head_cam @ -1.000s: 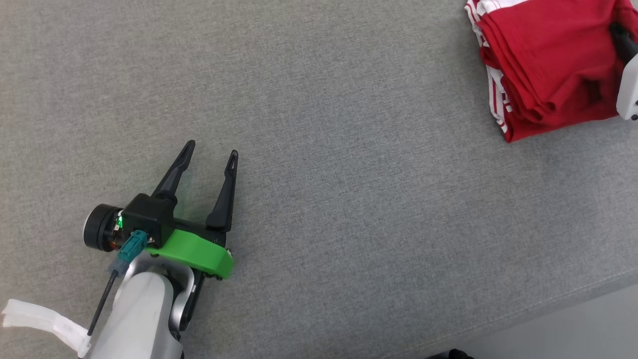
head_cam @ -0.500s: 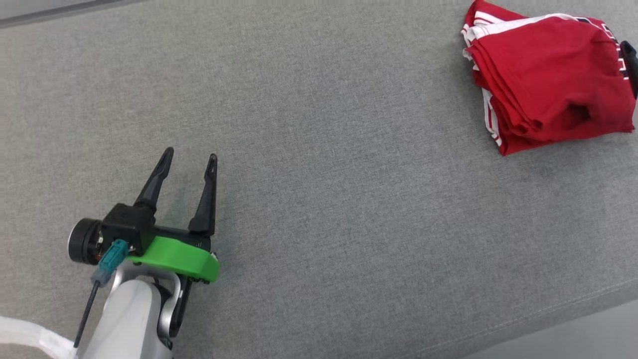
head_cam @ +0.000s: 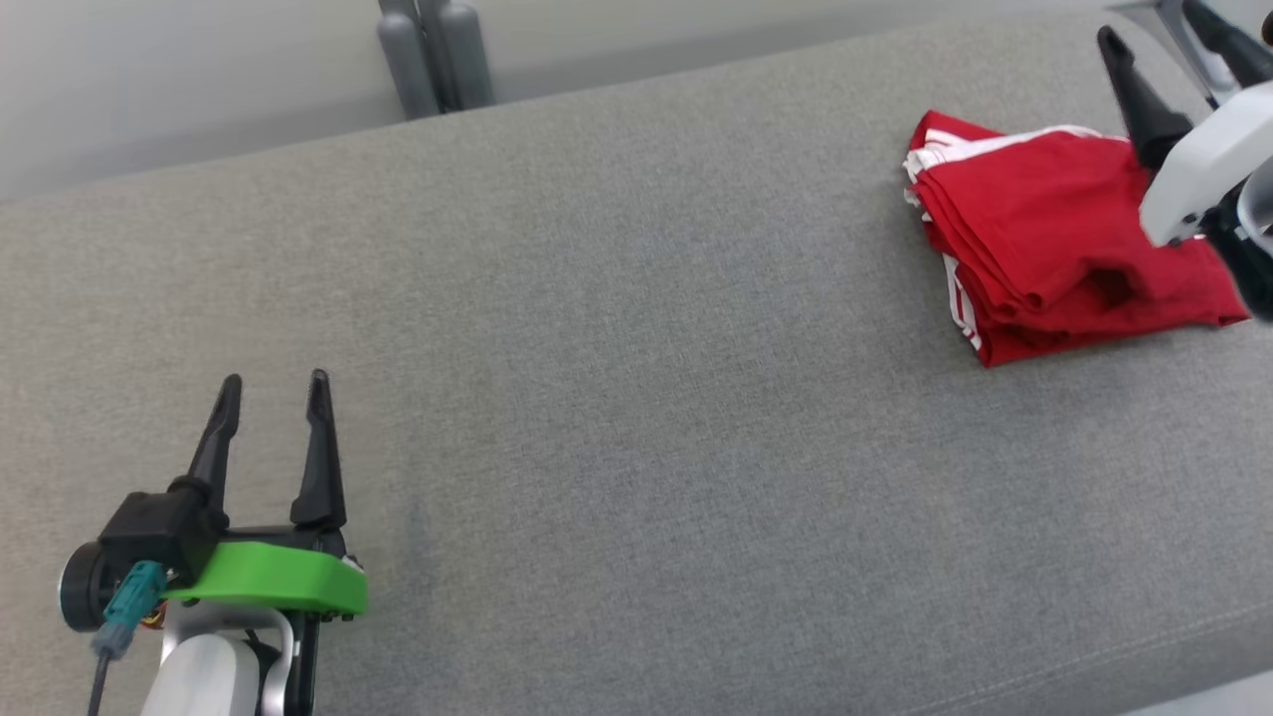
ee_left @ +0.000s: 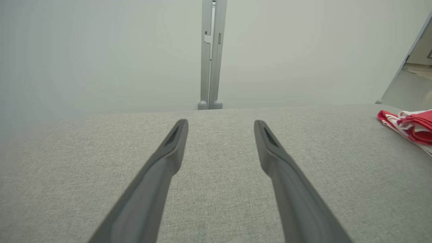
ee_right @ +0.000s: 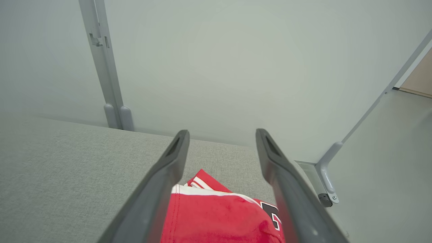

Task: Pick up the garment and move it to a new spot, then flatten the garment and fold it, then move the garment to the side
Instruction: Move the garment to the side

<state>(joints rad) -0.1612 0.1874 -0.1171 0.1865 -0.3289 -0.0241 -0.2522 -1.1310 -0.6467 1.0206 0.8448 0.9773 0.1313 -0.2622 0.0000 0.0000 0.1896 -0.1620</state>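
The garment [head_cam: 1054,254] is a red shirt with white stripes, folded into a thick bundle at the far right of the grey padded table [head_cam: 636,398]. Its edge shows at the right of the left wrist view [ee_left: 410,125]. My right gripper [head_cam: 1159,35] hangs open above the bundle's far right side, nothing between its fingers; in its wrist view the garment [ee_right: 219,219] lies below and between the spread fingers [ee_right: 168,175]. At the lower left my left gripper [head_cam: 273,393] is open and empty over bare table, far from the garment.
A grey post [head_cam: 433,55] stands behind the table's far edge against a pale wall. A metal bracket [ee_right: 329,179] sits just past the table's right end. The table's front edge [head_cam: 1174,666] runs along the lower right.
The right gripper has opened, let go of the garment and risen above it. The head camera has tilted up, so the far edge and post now show. The left gripper stays open.
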